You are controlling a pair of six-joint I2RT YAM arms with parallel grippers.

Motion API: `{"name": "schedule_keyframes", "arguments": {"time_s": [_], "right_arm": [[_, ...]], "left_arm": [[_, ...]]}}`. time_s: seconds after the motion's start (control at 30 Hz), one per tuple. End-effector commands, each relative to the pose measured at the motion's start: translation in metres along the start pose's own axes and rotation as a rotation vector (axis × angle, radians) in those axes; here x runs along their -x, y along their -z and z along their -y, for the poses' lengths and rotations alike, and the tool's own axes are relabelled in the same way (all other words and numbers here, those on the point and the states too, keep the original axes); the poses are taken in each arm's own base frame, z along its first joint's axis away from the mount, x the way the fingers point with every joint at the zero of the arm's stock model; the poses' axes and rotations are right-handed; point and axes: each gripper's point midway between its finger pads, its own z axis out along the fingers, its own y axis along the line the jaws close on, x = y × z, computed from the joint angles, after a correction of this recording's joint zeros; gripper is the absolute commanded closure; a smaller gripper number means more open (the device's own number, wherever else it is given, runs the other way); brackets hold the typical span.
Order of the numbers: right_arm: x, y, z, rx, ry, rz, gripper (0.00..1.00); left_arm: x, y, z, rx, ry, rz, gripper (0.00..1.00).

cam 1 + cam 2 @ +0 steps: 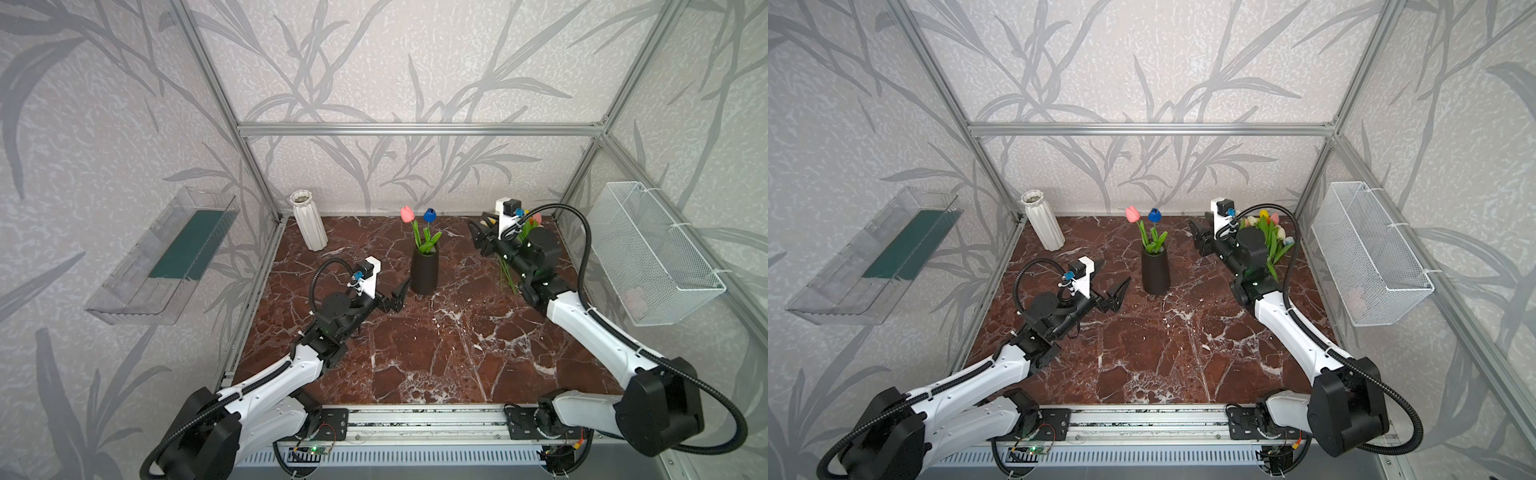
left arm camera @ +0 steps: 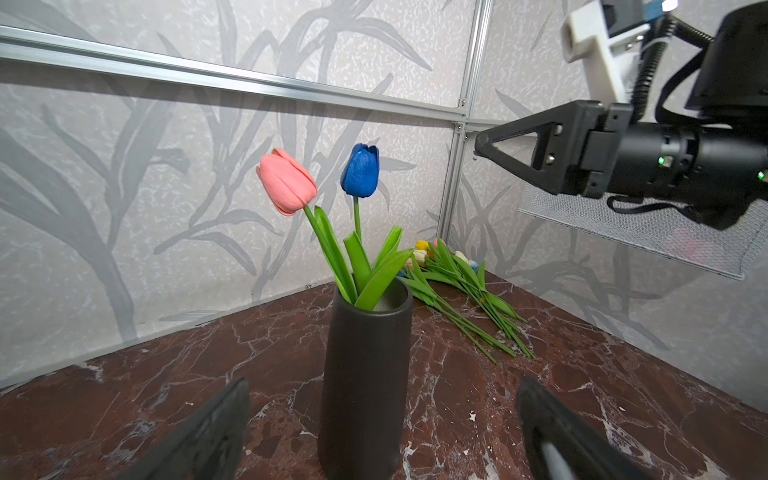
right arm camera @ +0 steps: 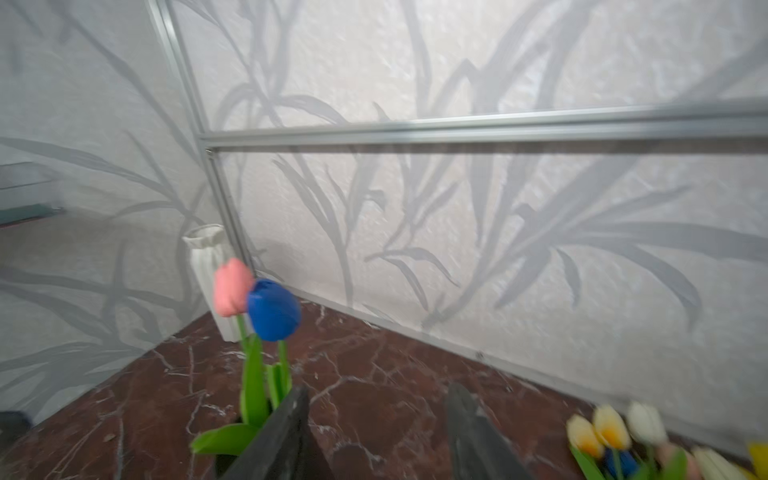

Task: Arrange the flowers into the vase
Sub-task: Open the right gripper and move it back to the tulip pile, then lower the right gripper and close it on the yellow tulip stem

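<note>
The black vase [image 1: 424, 270] [image 1: 1155, 272] [image 2: 365, 374] stands mid-table, holding a pink tulip [image 1: 407, 213] [image 2: 286, 183] and a blue tulip [image 1: 429, 215] [image 2: 360, 170]. More of the flowers [image 1: 1273, 237] [image 2: 457, 282] [image 3: 615, 436] lie in a pile at the back right corner, partly hidden behind the right arm. My left gripper [image 1: 397, 297] [image 2: 384, 384] is open, raised in front of the vase, not touching it. My right gripper [image 1: 476, 219] [image 3: 379, 388] hangs right of the vase above the table. Its fingers are apart with nothing between them.
A white ribbed vase [image 1: 307, 220] stands in the back left corner. A white wire basket [image 1: 652, 257] hangs on the right wall and a clear plastic shelf [image 1: 166, 257] on the left wall. Aluminium frame posts edge the marble table [image 1: 415, 353].
</note>
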Motion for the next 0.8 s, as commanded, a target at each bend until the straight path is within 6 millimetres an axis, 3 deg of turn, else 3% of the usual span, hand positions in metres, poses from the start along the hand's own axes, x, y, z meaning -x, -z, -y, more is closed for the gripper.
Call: {"name": "schedule_keyframes", "arguments": {"time_s": [0.0,0.07,0.13,0.37,0.57,0.77], "right_arm": [[-0.077,0.012,0.082,-0.320,-0.124,-0.375,0.50],[-0.109,0.017,0.116,-0.406,-0.173,-0.527,0.55],[-0.136,0.019,0.135,-0.445,-0.191,-0.639,0.60],[-0.205,0.005,0.166,-0.469,-0.201,-0.906,0.69],[-0.234,-0.019,0.183,-0.468,-0.195,-1.039,0.71],[-0.249,-0.037,0.202,-0.511,-0.185,-1.091,0.73]], "left_arm": [[-0.018,-0.003,0.007,-0.047,-0.025,-0.054,0.01],[-0.025,-0.008,0.015,-0.096,-0.030,-0.068,0.01],[-0.031,-0.013,0.021,-0.133,-0.022,-0.089,0.00],[-0.043,-0.020,0.032,-0.187,-0.013,-0.140,0.00],[-0.050,-0.017,0.031,-0.175,-0.022,-0.166,0.00],[-0.055,-0.017,0.028,-0.158,-0.019,-0.174,0.01]]}}
